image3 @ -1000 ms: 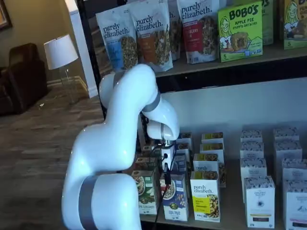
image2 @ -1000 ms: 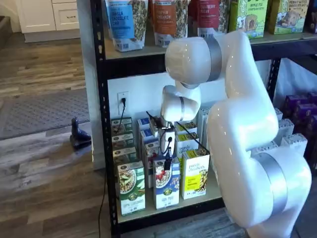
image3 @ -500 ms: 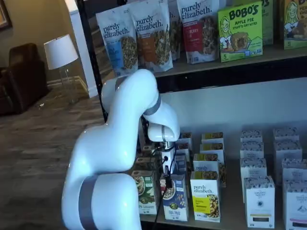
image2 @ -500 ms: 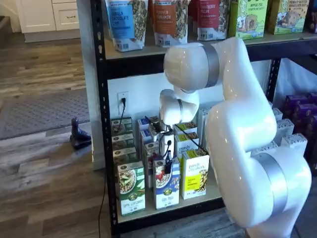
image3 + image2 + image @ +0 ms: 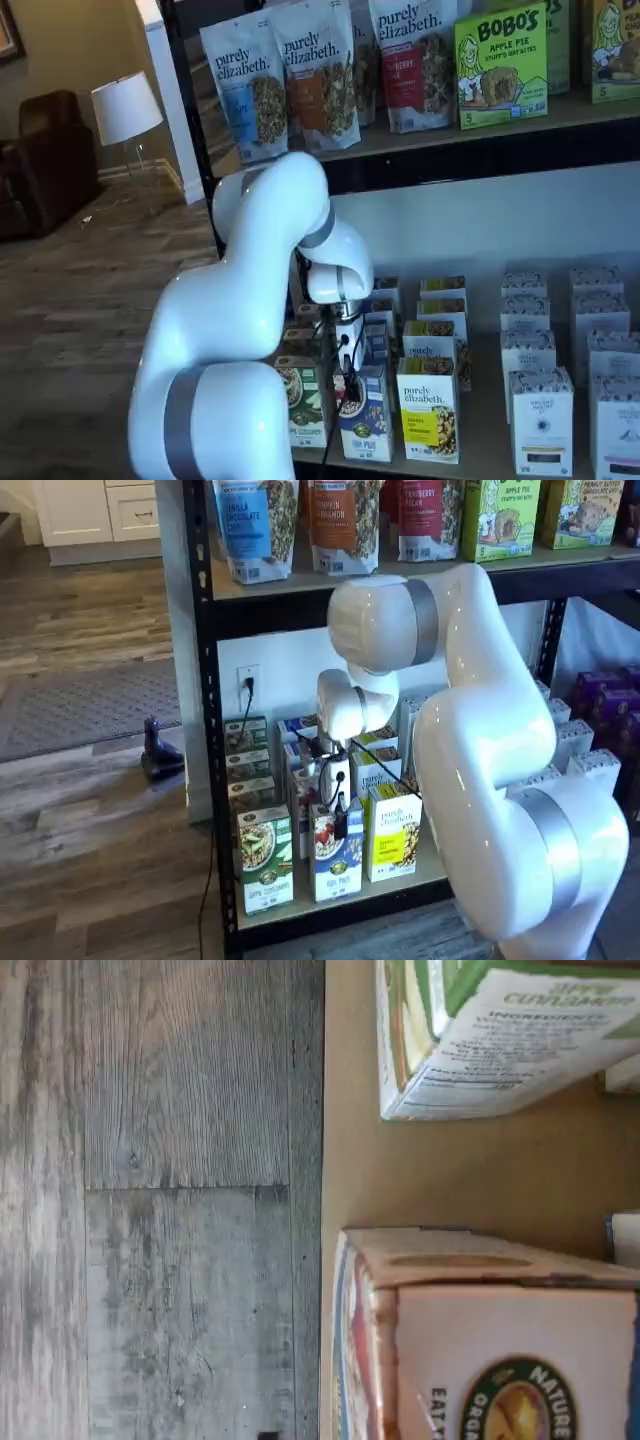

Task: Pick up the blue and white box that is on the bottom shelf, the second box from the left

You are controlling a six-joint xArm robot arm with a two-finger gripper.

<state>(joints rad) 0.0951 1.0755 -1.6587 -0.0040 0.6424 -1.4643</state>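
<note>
Gripper [image 5: 340, 823] hung at top of blue box [image 5: 335, 858] on bottom shelf [image 5: 340, 895]; finger gap not discernible, cannot tell state.

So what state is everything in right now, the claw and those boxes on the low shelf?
Claw: hanging right at the top of the blue and white box.
Blue and white box: upright on the bottom shelf, not lifted.
Claw opening: can't tell, the finger gap isn't discernible.
Green-and-white carton: upright, beside it.
Yellow carton: upright, on its other side.
</note>
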